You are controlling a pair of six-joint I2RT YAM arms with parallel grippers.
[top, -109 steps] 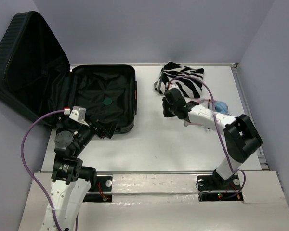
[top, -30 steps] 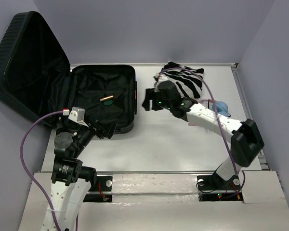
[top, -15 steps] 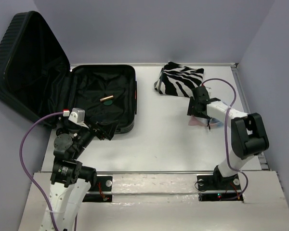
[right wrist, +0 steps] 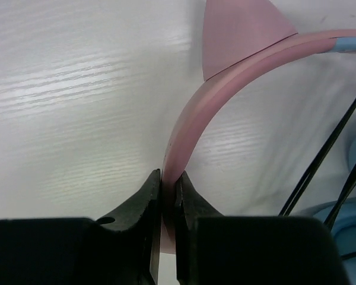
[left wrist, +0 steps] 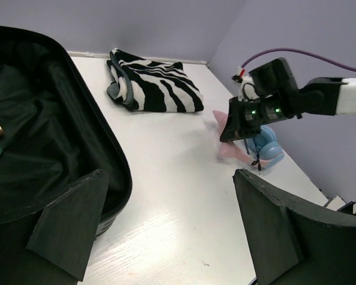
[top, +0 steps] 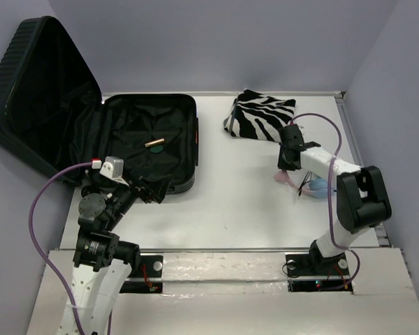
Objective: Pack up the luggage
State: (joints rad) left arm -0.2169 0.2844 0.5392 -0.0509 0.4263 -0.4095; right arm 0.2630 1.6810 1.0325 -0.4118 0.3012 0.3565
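Our right hand (right wrist: 168, 196) pinches the pink headband (right wrist: 193, 113) of what looks like a cat-ear headset (left wrist: 267, 145); we should lift it gently, minding its cables (right wrist: 332, 148), toward the open luggage (top: 49, 84), far left. Our left hand (left wrist: 172, 222) gapes wide.

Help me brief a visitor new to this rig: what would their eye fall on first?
The big black luggage lies open at the table's far left, its lid raised. Right of it, a zebra-striped folded cloth stands out on the white table. Nearer on the right, the right arm's fingers are shut on a pink cat-ear headband.
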